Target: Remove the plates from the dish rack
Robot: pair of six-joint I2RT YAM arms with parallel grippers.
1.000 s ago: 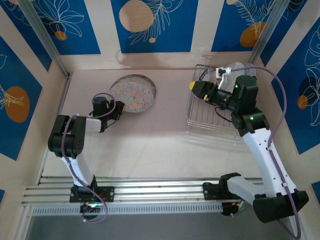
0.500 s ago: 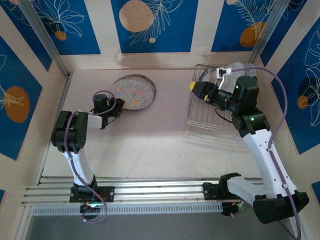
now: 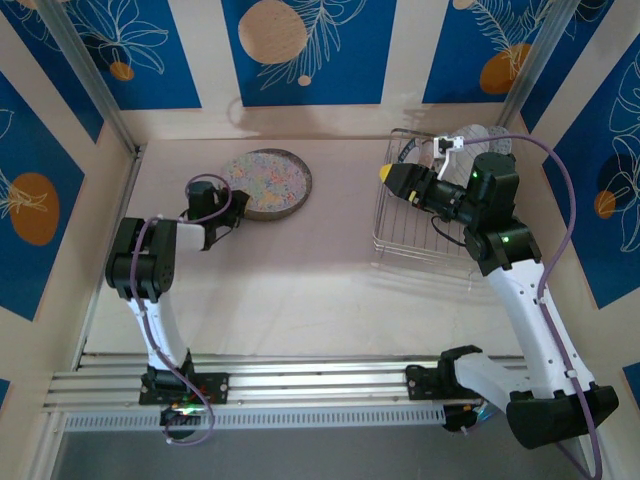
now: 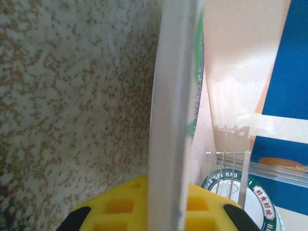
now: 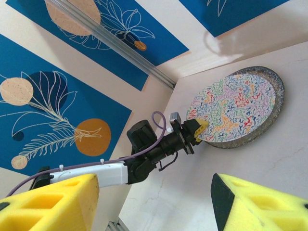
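Here, round speckled plate (image 3: 266, 184), silver wire rack (image 3: 405, 236)

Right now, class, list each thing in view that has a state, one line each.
left end effector, shut on the patterned plate's rim.
right end effector, open, empty, over the dish rack.
patterned plate, lying on the speckled plate.
speckled plate, flat on the table.
lettered plate, upright in the rack.

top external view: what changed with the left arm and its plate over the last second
The left gripper, shut on the rim of the multicoloured plate, carried it slightly toward the far wall, and the left elbow shifted a little to the right. The plate now looks to lie flatter. The right gripper stayed open above the dish rack, unmoved.
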